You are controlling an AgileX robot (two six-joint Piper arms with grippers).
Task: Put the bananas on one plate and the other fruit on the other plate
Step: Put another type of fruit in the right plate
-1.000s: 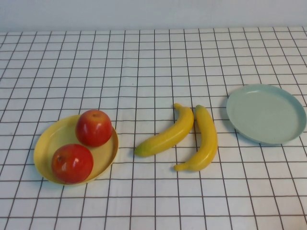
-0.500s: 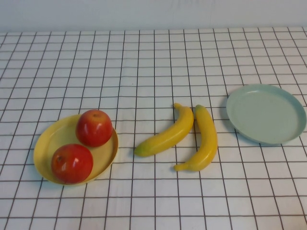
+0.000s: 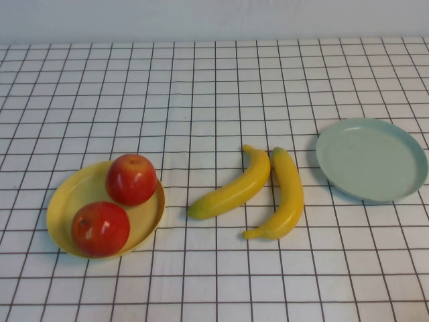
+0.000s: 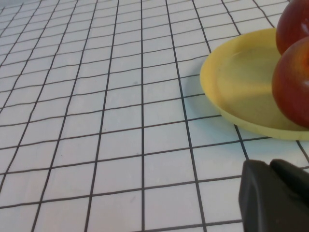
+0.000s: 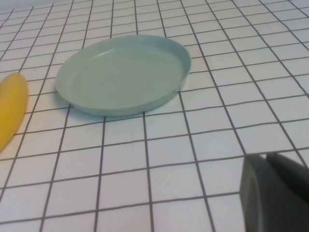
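Nothing is seen to have moved since the earlier frames: fruit and plates lie exactly as before. From the high view, 2 apples are seen resting on the yellow plate at about 8 o'clock on the checked tablecloth. 2 bananas lie side by side near the centre, their far tips nearly touching, and the pale blue-green plate sits empty at 3 o'clock. Neither arm is shown there.

From the left wrist view, the left gripper is held low over the cloth near the yellow plate's rim, its fingers pressed together and empty; both apples are partly seen.

From the right wrist view, the right gripper is likewise closed on nothing, near the blue-green plate, with 1 banana's end visible.

The apples appear sorted; the bananas are judged to remain. The nearer banana is best grasped across its middle so it stays level.
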